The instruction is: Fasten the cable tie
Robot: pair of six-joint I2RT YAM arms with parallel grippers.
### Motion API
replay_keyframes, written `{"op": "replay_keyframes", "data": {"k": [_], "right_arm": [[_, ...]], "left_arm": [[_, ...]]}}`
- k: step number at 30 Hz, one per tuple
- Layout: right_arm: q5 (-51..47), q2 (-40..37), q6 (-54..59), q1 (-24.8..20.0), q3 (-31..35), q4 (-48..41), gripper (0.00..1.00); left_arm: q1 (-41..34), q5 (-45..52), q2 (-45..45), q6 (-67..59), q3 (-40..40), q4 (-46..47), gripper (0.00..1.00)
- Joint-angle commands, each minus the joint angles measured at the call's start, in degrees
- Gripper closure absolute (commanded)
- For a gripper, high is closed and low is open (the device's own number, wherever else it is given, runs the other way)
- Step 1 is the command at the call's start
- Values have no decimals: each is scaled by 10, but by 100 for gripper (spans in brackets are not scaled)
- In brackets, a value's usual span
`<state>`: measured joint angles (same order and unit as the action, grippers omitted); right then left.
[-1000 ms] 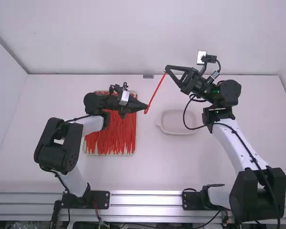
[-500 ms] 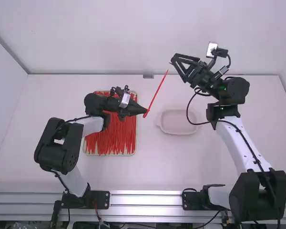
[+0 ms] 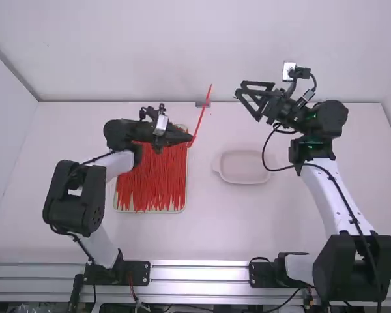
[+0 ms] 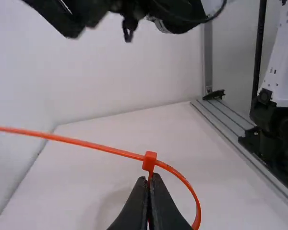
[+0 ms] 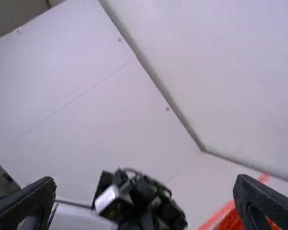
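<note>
1 red cable tie (image 3: 201,112) in play, held off the table (image 3: 280,215) above the far right corner of the tray (image 3: 184,195); in the high view its long axis runs from 7 o'clock at the held end to 1 o'clock at the free tip.

Left wrist view: the head (image 4: 149,160) sits just past the fingertips; the strap is already through it, leaving a small loop (image 4: 191,191) that curls back toward the gripper; the tail (image 4: 62,139) runs off long and nearly straight. Judgement: threaded but not cinched; the loop is slack.

Left gripper (image 3: 189,137): clamped tight on the tie just behind the head, no gap between the fingers.

Right gripper (image 3: 242,92): jaws spread wide, nothing between them; raised above the far side of the table, beyond the white dish (image 3: 221,171).

Key relation: the tail's free tip lies at 9 o'clock from the right gripper, near but clearly apart; the right arm is much the nearer of the 2 to that end, and the left is occupied at the head. Judgement: the next move needs the right jaws brought across to 9 o'clock and closed across the strap, then a pull along the 1 o'clock axis, away from the head.

Spare red ties (image 3: 150,182) lie heaped on the tray, at 7 o'clock from the held tie; untouched.
</note>
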<state>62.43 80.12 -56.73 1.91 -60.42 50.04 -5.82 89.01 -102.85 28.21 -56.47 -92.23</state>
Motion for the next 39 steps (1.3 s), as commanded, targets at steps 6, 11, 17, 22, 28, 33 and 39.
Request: {"op": "replay_keyframes", "data": {"k": [6, 11, 17, 22, 28, 33, 39], "right_arm": [[45, -7, 139, 16, -17, -131, 2], [5, -7, 225, 51, -17, -224, 2], [-1, -7, 243, 99, -17, -224, 2], [-41, -7, 253, 134, -17, -224, 1], [-73, -7, 253, 158, -17, -220, 8], [-72, -7, 253, 151, -17, -220, 41], [-73, -7, 253, 154, -17, -220, 100]], "left_arm": [[5, 7, 7, 40, -75, -4, 99], [-4, 7, 7, 53, -114, -4, 99], [-7, 7, 7, 55, -129, -4, 98], [-25, 6, 8, 49, -130, -5, 98], [-35, 5, 9, 44, -134, -5, 99], [-33, 6, 9, 44, -134, -5, 99], [-32, 5, 9, 46, -134, -4, 99]]}}
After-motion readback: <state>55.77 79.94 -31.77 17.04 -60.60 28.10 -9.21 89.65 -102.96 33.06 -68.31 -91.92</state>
